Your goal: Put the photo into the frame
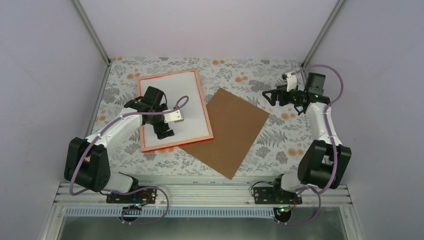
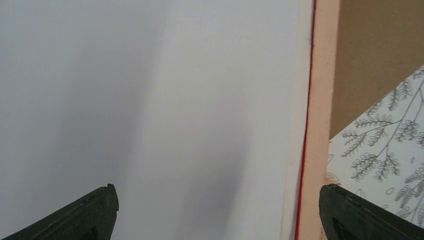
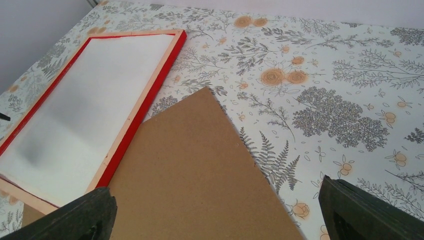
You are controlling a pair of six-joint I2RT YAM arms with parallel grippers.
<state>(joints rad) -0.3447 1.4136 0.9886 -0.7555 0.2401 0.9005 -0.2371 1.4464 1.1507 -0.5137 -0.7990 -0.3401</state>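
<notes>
The frame (image 1: pixel 204 105) lies back-up on the left of the table, its red edge and paler orange-pink rim (image 2: pixel 320 100) showing. A white sheet (image 1: pixel 175 90) fills it; I take it for the photo lying face down (image 2: pixel 175 100), its printed side hidden. My left gripper (image 1: pixel 165 133) hovers over the frame's near half, jaws wide open (image 2: pixel 218 215) with nothing between them. At the far right my right gripper (image 1: pixel 267 96) is raised and open (image 3: pixel 215 215), looking down at the frame (image 3: pixel 145 105) and the white sheet (image 3: pixel 85 105).
A brown backing board (image 1: pixel 227 130) lies tilted on the floral tablecloth (image 1: pixel 280 135), right of the frame, its left corner tucked under the frame's near right edge (image 3: pixel 190 170). Grey walls close in the table on three sides.
</notes>
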